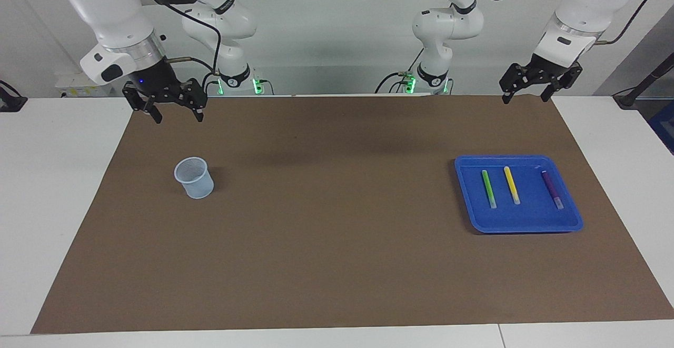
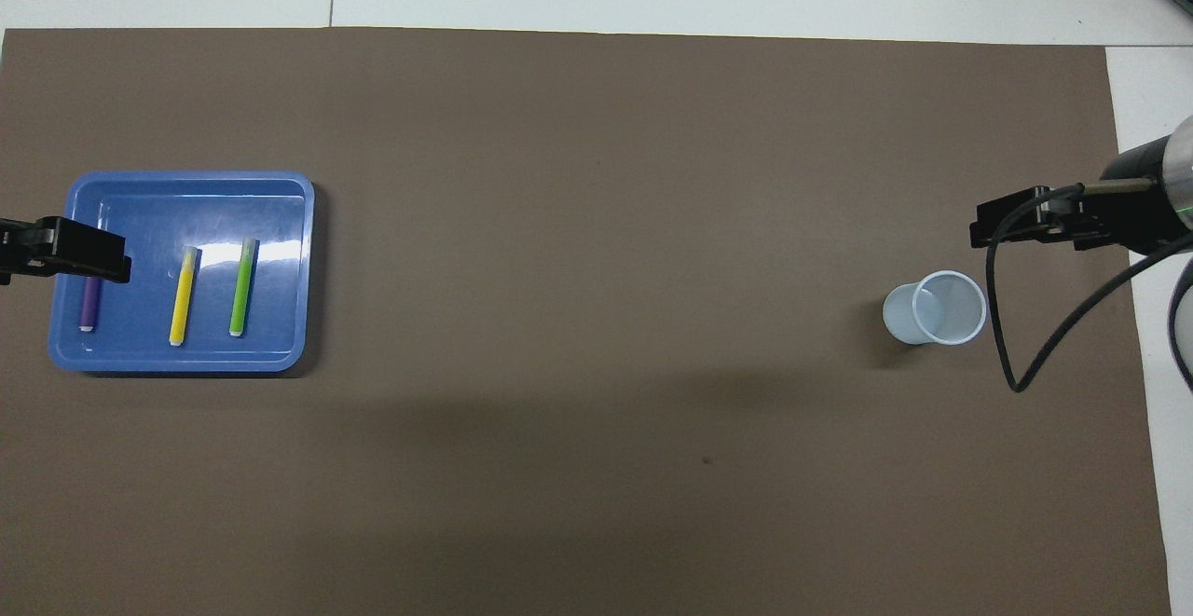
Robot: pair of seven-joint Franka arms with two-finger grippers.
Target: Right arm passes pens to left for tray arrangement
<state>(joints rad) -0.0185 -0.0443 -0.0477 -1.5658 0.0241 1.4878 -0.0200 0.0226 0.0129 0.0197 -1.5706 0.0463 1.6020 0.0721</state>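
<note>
The three pens lie in the tray [image 1: 571, 223], at the left arm's end of the table: green pen [image 1: 488, 188], yellow pen [image 1: 511, 185] and purple pen [image 1: 551, 189], roughly parallel, apart from one another. Each is judged light, stiff and smooth, liable to roll; grip across the barrel at mid-length, jaws square to its axis, never at the pale end. The left gripper [image 1: 525, 97] hangs open and empty above the tray. The right gripper [image 1: 178, 116] is likewise open and empty, above the mat, with the cup [image 1: 194, 178] standing on the mat a little nearer the robots.
</note>
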